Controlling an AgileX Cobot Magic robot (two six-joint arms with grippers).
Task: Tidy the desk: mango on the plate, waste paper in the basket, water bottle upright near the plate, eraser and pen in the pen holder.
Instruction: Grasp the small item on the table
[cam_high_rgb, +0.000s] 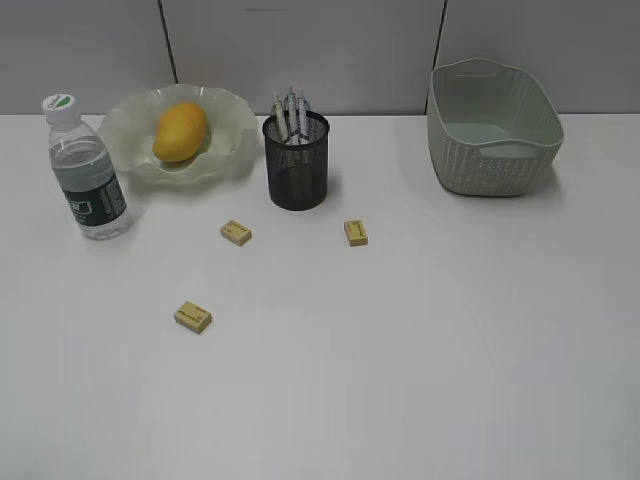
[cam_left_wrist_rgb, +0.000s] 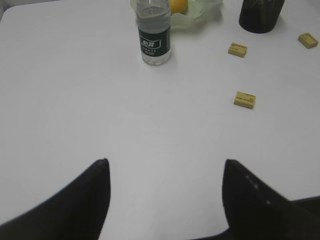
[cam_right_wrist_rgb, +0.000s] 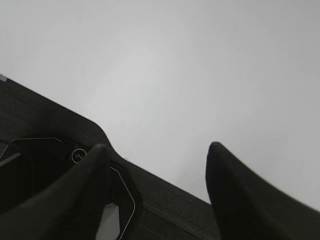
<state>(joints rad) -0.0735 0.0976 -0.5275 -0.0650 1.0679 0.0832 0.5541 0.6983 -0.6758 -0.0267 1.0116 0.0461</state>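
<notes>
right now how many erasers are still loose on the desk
3. One eraser lies just left of the pen holder, another just right of it, and a third sits nearer the front on the left. Any inside the holder would be hidden.

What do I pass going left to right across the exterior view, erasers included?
water bottle → plate holding the mango → front eraser → middle eraser → pen holder → right eraser → basket
</notes>
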